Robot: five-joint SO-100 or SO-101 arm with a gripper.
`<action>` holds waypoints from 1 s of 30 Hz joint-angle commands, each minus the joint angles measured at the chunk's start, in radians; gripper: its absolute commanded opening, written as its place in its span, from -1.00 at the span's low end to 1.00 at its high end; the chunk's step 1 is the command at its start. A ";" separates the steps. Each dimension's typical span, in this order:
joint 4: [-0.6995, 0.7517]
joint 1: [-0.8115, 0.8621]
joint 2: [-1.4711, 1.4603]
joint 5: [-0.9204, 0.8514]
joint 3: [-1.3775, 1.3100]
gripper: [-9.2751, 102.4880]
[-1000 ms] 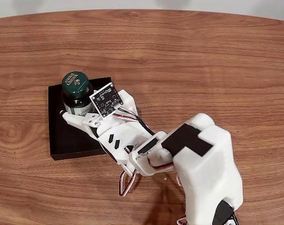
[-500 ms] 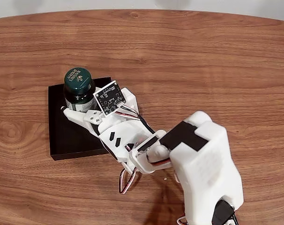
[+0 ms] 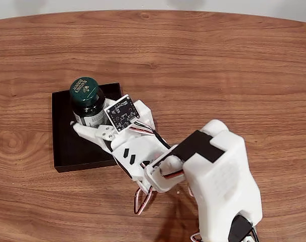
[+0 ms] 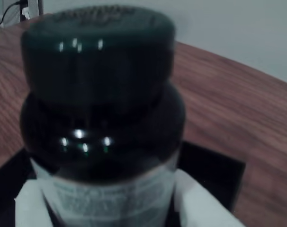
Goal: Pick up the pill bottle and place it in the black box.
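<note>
Bottle [image 3: 89, 102] is standing upright over the box [image 3: 67, 146], near the middle of the box's far side in the fixed view, with the white hand [image 3: 87, 123] gripping it at the label. Box is lying on the wooden table [image 3: 218, 70], toward its left edge. In the wrist view, white fingers [image 4: 202, 208] are pressing both sides of the bottle [image 4: 101, 118].
</note>
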 commanded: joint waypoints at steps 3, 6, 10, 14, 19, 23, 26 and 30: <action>0.011 0.021 0.126 0.005 0.031 -0.28; 0.028 0.025 0.153 0.005 0.049 -0.28; 0.029 0.028 0.193 0.003 0.086 -0.29; 0.044 0.034 0.241 -0.002 0.121 -0.30; 0.092 0.046 0.341 -0.006 0.193 -0.32; 0.137 0.063 0.437 0.002 0.262 -0.34; 0.192 0.083 0.535 0.023 0.328 -0.39; 0.305 0.135 0.701 0.034 0.399 -0.45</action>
